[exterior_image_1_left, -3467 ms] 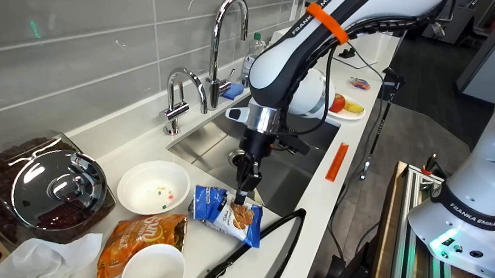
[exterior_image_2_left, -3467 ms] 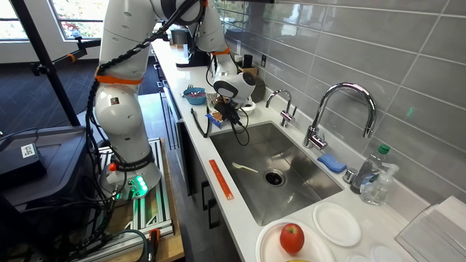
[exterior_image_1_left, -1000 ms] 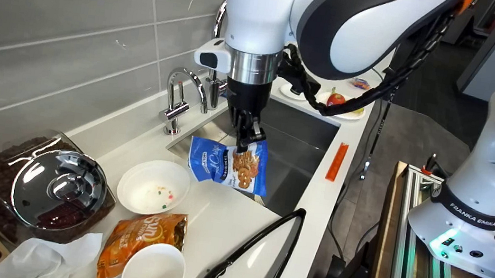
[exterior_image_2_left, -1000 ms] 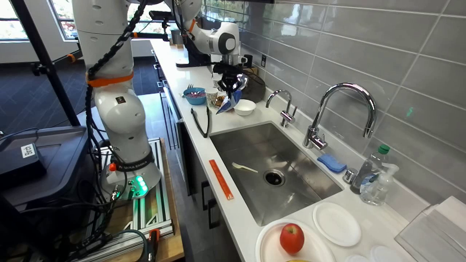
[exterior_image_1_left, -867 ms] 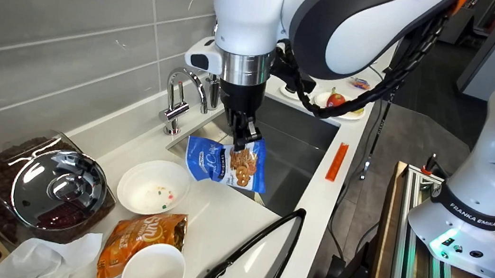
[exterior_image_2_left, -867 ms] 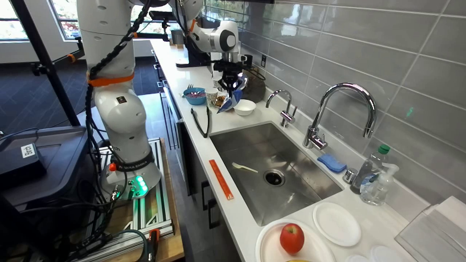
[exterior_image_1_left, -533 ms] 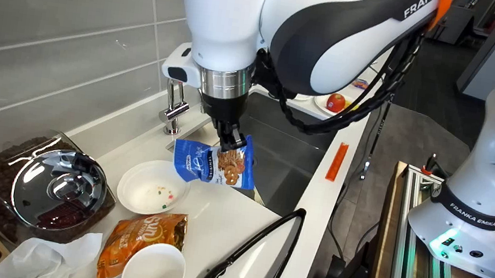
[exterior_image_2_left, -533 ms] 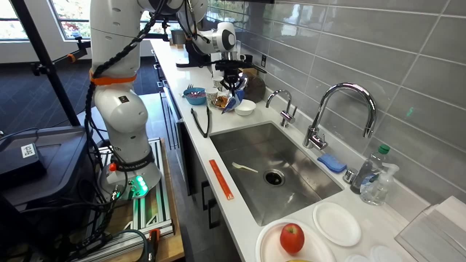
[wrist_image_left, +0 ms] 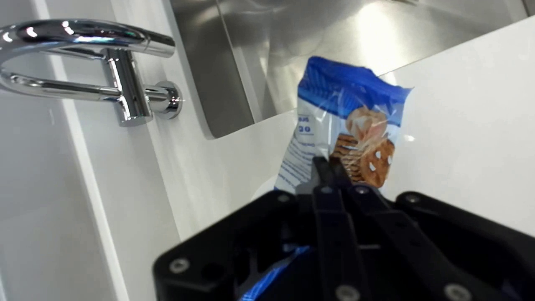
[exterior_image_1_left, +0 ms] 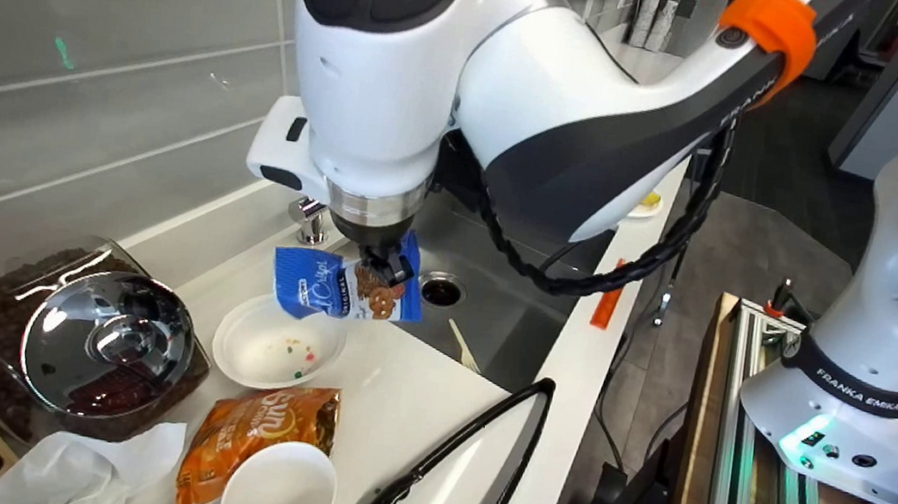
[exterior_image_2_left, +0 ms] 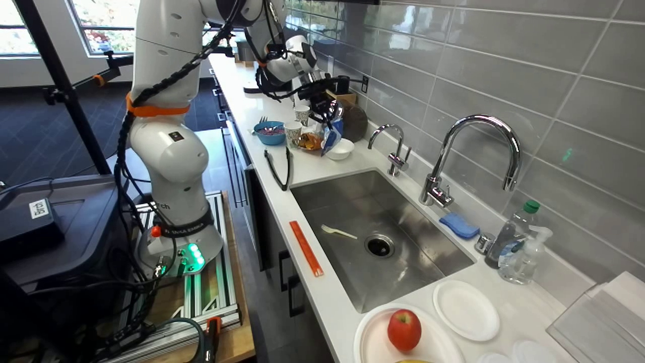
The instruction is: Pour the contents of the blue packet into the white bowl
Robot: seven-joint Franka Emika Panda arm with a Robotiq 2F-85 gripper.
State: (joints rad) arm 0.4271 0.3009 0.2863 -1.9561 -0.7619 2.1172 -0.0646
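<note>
— Counter (exterior_image_1_left: 394,405), white; sink (exterior_image_2_left: 347,275), steel, let into it. Next size down?
— Tongs (exterior_image_1_left: 420,472), black, lying spread on the counter near the sink; gripper (wrist_image_left: 328,162), pressed together, pinching the blue packet (exterior_image_1_left: 315,282).
— Orange bag (exterior_image_1_left: 259,444)?
— Lying on the counter, just beside the white bowl (exterior_image_1_left: 244,346).
— Whereabouts of the blue packet?
— Held in the air, overlapping the white bowl's rim in both exterior views; cannot tell whether directly above it.
— Smaller still?
— Cup (exterior_image_1_left: 280,477), white, upright, just beside the orange bag. Last, a few coloured specks (exterior_image_1_left: 309,357) inside the white bowl.
</note>
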